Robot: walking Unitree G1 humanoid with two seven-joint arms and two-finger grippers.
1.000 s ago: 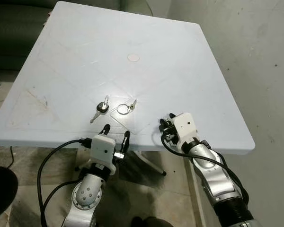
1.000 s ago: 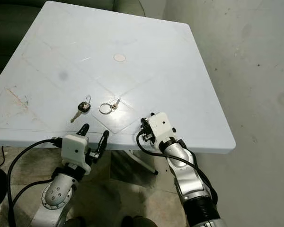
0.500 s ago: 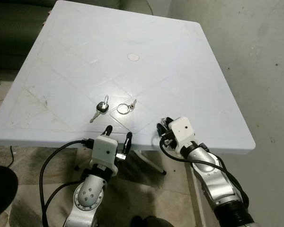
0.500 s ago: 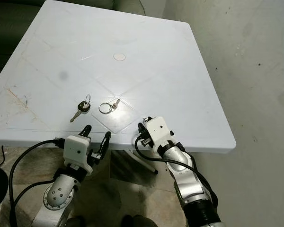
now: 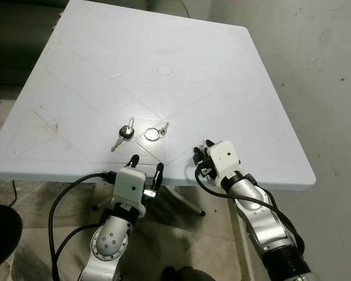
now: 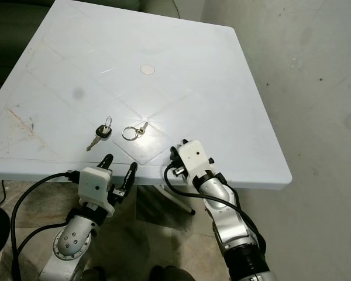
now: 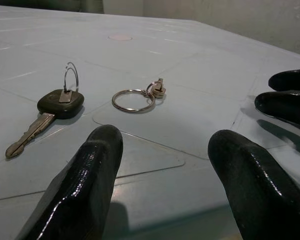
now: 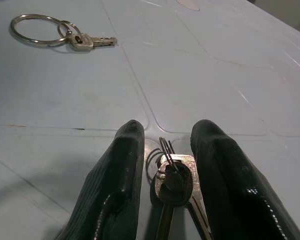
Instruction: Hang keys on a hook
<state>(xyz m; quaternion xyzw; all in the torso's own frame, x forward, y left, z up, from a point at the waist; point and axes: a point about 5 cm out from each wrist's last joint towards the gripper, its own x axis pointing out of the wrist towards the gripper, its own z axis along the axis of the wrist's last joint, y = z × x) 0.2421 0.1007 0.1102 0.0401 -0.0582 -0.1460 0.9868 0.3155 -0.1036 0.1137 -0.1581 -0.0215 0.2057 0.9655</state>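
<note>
Keys [image 8: 174,182] lie between the right gripper's [image 8: 167,165] open jaws in the lower centre of the right wrist view, on the pale bench [image 8: 200,75]; a key ring with a small key [image 8: 60,34] lies at upper left.

In the left wrist view, the left gripper [image 7: 165,150] holds its jaws spread at the bottom, with a black-headed key [image 7: 52,107] at left and the ring at centre, both apart from it.

In the left eye view, both grippers hover at the bench's near edge, lower centre.
</note>
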